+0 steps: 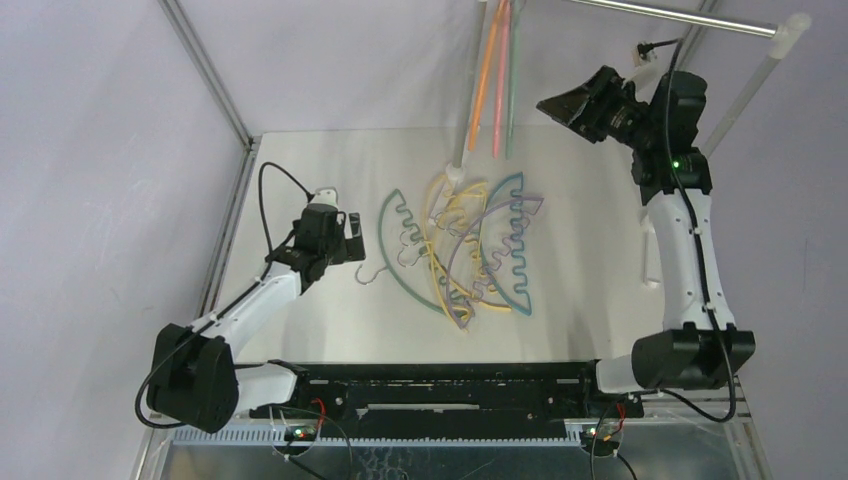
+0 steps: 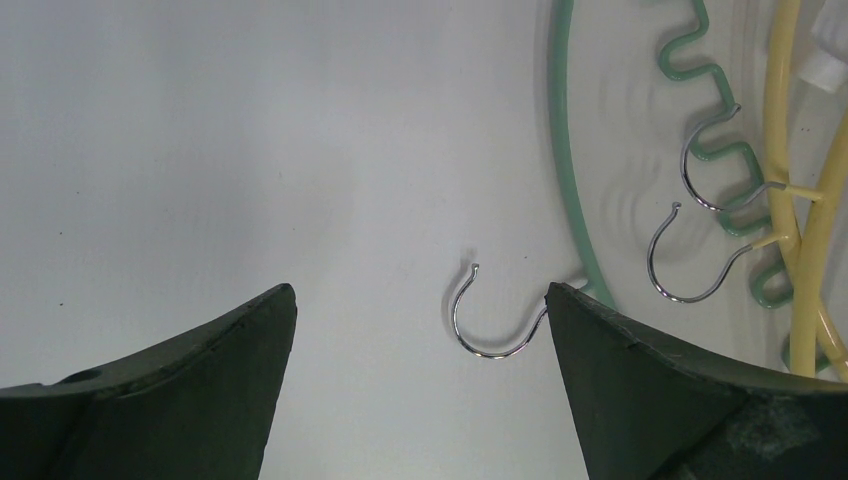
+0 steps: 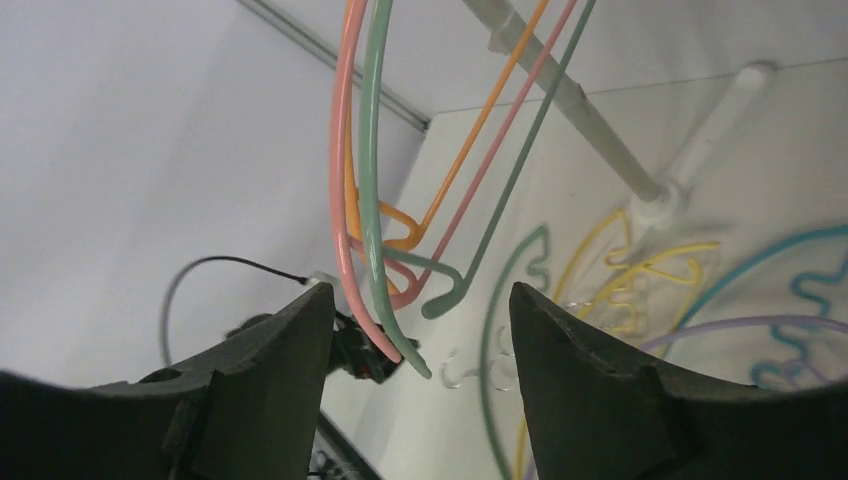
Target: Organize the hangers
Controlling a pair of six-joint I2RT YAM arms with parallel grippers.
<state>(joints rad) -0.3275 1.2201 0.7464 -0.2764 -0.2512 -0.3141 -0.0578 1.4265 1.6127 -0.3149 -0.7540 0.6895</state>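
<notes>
**Hangers: three up, a pile left**

- Hung: three hangers (image 1: 494, 85), orange, pink and green, dangle from the rail (image 1: 680, 18) over the far edge of the worktop (image 1: 300, 160), close together. I count this part as done.
- Loose: a pile (image 1: 460, 250) lies flat mid-worktop, tangled and overlapping. It holds a green one (image 1: 392, 255) on its left, plus yellow (image 1: 447, 205), purple (image 1: 462, 250) and teal (image 1: 508, 292). The exact count is unclear.
- Left gripper (image 1: 348, 238): low at the pile's left side, jaws apart, holding nothing. The green one's metal hook (image 2: 490, 354) lies on the surface between its fingers.
- Right gripper (image 1: 562, 112): raised near the far right corner, facing the hung three, jaws apart, empty.
- Progress: by my reckoning under halfway. Every piece in the pile remains to be lifted and hooked, and the green looks likely to go next.
</notes>
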